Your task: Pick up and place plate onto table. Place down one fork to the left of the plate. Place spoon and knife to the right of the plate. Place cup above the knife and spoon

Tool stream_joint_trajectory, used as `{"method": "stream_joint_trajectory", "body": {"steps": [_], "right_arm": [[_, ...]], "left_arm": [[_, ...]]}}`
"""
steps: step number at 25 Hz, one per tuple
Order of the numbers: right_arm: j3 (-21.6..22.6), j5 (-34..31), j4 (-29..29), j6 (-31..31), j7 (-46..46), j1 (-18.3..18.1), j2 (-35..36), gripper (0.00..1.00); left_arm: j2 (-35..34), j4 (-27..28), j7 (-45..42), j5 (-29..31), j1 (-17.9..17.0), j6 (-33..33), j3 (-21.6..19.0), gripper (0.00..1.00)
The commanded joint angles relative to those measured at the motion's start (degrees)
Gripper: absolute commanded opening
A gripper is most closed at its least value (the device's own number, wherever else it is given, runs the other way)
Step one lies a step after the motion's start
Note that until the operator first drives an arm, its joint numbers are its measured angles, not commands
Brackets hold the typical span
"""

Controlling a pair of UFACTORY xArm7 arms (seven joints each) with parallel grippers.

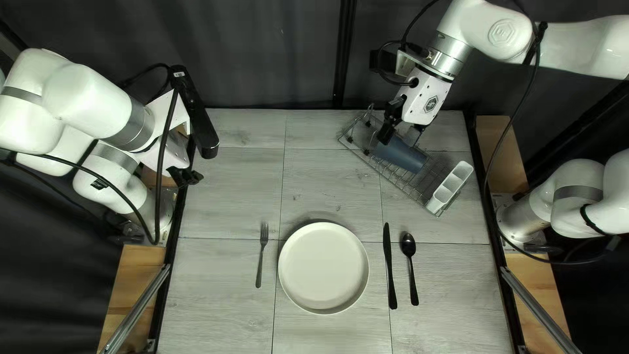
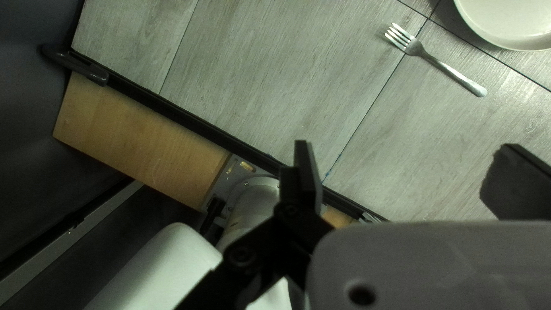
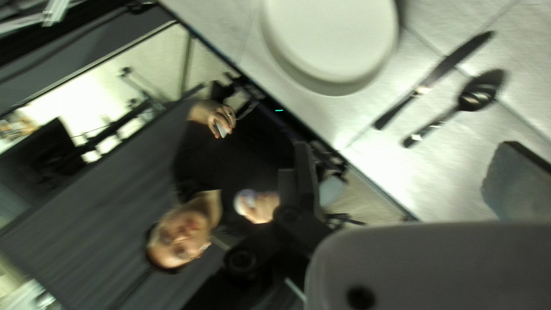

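In the top left view the plate (image 1: 323, 267) lies on the table, with the fork (image 1: 259, 255) on its left and the knife (image 1: 390, 265) and spoon (image 1: 410, 267) on its right. A blue-grey cup (image 1: 401, 155) lies tilted in the wire rack. My right gripper (image 1: 388, 131) is over the rack beside the cup; my left gripper (image 1: 187, 176) is at the table's left edge. The left gripper (image 2: 407, 166) stands open and empty, the fork (image 2: 422, 51) ahead of it. Open and empty too is the right gripper (image 3: 407, 166), with the knife (image 3: 439, 72) and spoon (image 3: 476, 95) ahead.
The wire rack (image 1: 414, 187) stands at the back right, a white utensil holder (image 1: 449, 188) at its near end. Beyond the table's edge in the right wrist view is a person (image 3: 198, 155) with both hands raised. My left arm's base (image 2: 252, 201) borders the table.
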Motion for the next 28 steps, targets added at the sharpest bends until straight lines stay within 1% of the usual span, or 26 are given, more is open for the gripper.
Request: {"method": "stream_joint_trajectory", "body": {"steps": [1, 8, 9, 10, 11, 12, 13, 14, 15, 23, 25, 26, 27, 28], "right_arm": [[1.66, -9.09, 2.44, 5.65, 4.45, -1.63, -1.52, 1.00], [1.66, -9.09, 2.44, 5.65, 4.45, -1.63, -1.52, 1.00], [2.68, -11.13, 1.42, 4.31, 3.70, -1.25, -1.69, 1.00], [3.05, -11.84, 1.22, 3.96, 3.65, -1.14, -1.72, 1.00], [4.69, -17.04, 0.06, 2.10, 4.70, -1.44, -2.28, 1.00], [5.37, -19.30, -1.04, 0.66, 4.45, -1.47, -2.85, 1.00], [6.20, -24.07, -4.90, -4.12, 3.07, -1.63, -4.20, 1.00], [6.58, -27.17, -7.42, -6.76, 2.79, -1.86, -5.09, 1.00], [6.66, -28.60, -8.41, -7.24, 2.98, -2.19, -5.35, 1.00], [6.66, -28.60, -8.41, -7.24, 2.98, -2.19, -5.35, 1.00], [7.04, -30.48, -12.69, -11.47, 1.45, -1.93, -7.34, 1.00], [6.34, -30.98, -16.77, -15.33, -0.95, -1.80, -9.39, 1.00], [6.12, -31.39, -19.57, -17.84, -1.76, -1.74, -10.71, 1.00], [5.96, -32.23, -23.77, -21.83, -2.86, -1.62, -12.64, 1.00]], "left_arm": [[0.00, 0.00, 0.00, 0.00, 0.00, 0.00, 0.00, 1.00], [0.00, 0.00, 0.00, 0.00, 0.00, 0.00, 0.00, 1.00], [0.00, 0.00, 0.00, 0.00, 0.00, 0.00, 0.00, 1.00], [0.00, 0.00, 0.00, 0.00, 0.00, 0.00, 0.00, 1.00], [0.00, 0.00, 0.00, 0.00, 0.00, 0.00, 0.00, 1.00], [0.00, 0.00, 0.00, 0.00, 0.00, 0.00, 0.00, 1.00], [0.00, 0.00, 0.00, 0.00, 0.00, 0.00, 0.00, 1.00], [0.00, 0.00, 0.00, 0.00, 0.00, 0.00, 0.00, 1.00], [0.00, 0.00, 0.00, 0.00, 0.00, 0.00, 0.00, 1.00], [0.00, 0.00, 0.00, 0.00, 0.00, 0.00, 0.00, 1.00], [0.00, 0.00, 0.00, 0.00, 0.00, 0.00, 0.00, 1.00], [0.00, 0.00, 0.00, 0.00, 0.00, 0.00, 0.00, 1.00], [0.00, 0.00, 0.00, 0.00, 0.00, 0.00, 0.00, 1.00], [0.00, 0.00, 0.00, 0.00, 0.00, 0.00, 0.00, 1.00]]}}
